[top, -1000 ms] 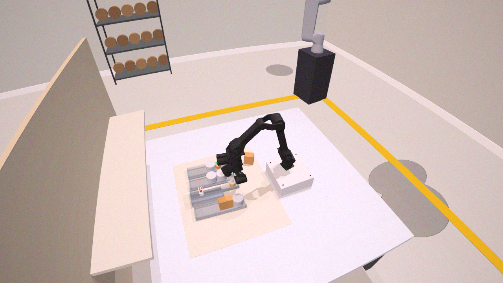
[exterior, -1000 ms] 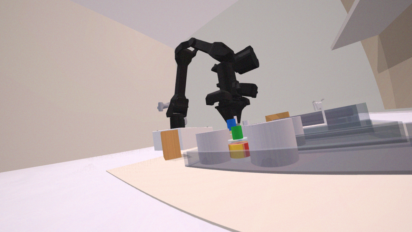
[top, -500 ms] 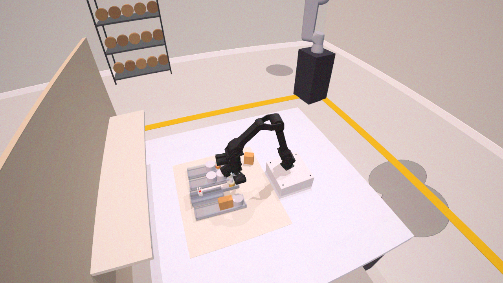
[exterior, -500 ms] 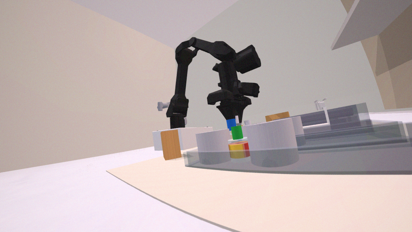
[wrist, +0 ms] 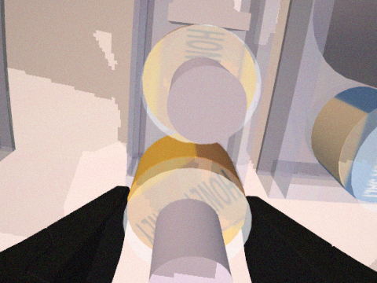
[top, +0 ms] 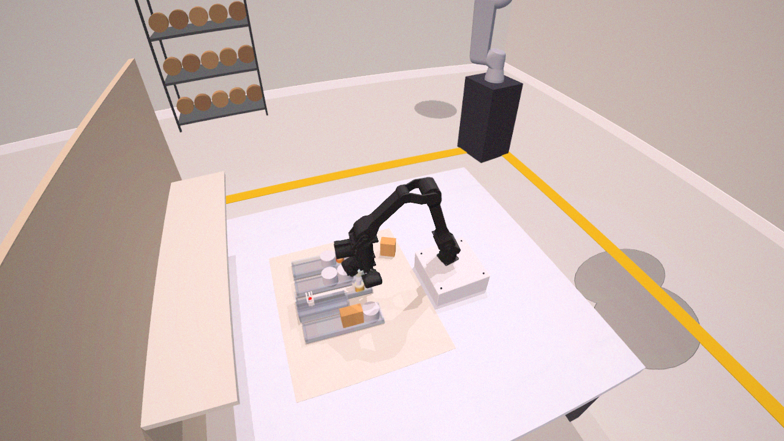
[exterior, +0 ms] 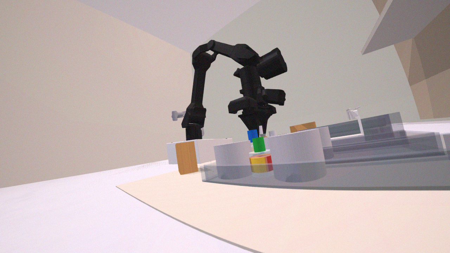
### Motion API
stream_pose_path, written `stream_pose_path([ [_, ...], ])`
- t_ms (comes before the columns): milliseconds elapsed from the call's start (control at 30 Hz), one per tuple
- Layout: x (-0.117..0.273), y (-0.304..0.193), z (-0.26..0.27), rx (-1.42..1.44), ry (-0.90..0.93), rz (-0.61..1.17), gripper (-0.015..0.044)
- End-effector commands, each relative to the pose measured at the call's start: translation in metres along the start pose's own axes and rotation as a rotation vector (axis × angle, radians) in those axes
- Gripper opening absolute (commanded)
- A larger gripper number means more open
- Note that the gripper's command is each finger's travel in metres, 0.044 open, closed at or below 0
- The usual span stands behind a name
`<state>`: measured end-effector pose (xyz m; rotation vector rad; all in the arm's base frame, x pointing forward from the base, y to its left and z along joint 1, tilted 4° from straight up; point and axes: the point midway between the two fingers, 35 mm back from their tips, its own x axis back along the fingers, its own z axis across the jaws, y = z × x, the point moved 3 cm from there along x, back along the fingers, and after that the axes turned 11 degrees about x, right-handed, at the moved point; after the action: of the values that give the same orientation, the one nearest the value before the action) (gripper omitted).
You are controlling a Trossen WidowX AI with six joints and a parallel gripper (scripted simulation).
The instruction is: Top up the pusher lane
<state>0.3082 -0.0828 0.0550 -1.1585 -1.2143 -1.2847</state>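
Observation:
My gripper (wrist: 187,203) is shut on a honey jar (wrist: 169,151) with a grey cap, which looks about upright. It is at the front end of the sprung lane (wrist: 140,75) and seems to touch the matching honey jar (wrist: 206,106) standing inside. Behind that one is the pale pusher plate (wrist: 208,17); the lane's red marker (top: 310,299) shows in the top view. The held jar covers most of the low front stop. I cannot tell if its base touches the lane floor. The exterior view shows the fingers behind other jars.
A blue and tan jar (wrist: 334,137) stands in the lane to the right in the wrist view. White cylinders (top: 329,277) (exterior: 297,155) and a green-capped jar (exterior: 258,144) stand nearby. Orange blocks (top: 388,246) (top: 351,315) (exterior: 186,157) stand on both sides of the work area.

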Motion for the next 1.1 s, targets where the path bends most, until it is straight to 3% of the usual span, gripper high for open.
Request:
stream_pose_path([
  [0,0.004,0.009,-0.002,-0.005,-0.008,-0.025,0.0000],
  [1067,0.008,0.019,-0.004,-0.005,-0.009,-0.026,0.0000],
])
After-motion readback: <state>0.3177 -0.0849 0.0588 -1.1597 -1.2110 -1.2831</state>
